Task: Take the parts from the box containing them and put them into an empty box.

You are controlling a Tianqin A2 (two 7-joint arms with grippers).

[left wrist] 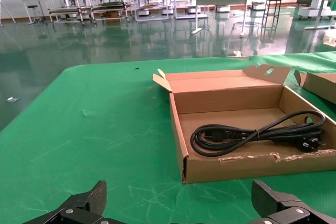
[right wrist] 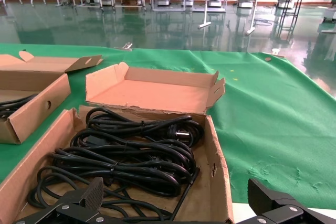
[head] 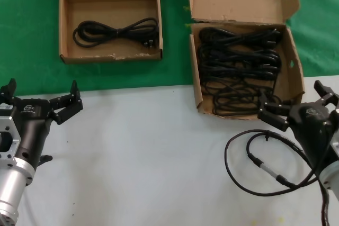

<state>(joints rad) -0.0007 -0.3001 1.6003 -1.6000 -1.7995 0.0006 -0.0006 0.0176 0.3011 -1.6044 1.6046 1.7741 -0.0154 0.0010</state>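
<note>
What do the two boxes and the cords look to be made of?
Both the smaller box and the larger box look like brown corrugated cardboard, matte, with frayed torn edges. The cords appear rubber- or plastic-sheathed, black with a slight sheen.

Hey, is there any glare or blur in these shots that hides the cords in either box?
Head view: even light, soft shadows; the cords in the larger box merge into one dark tangle. Left wrist view: glare only on the far floor; the cord in the smaller box is sharp. Right wrist view: shiny floor reflections behind, cords clear.
</note>
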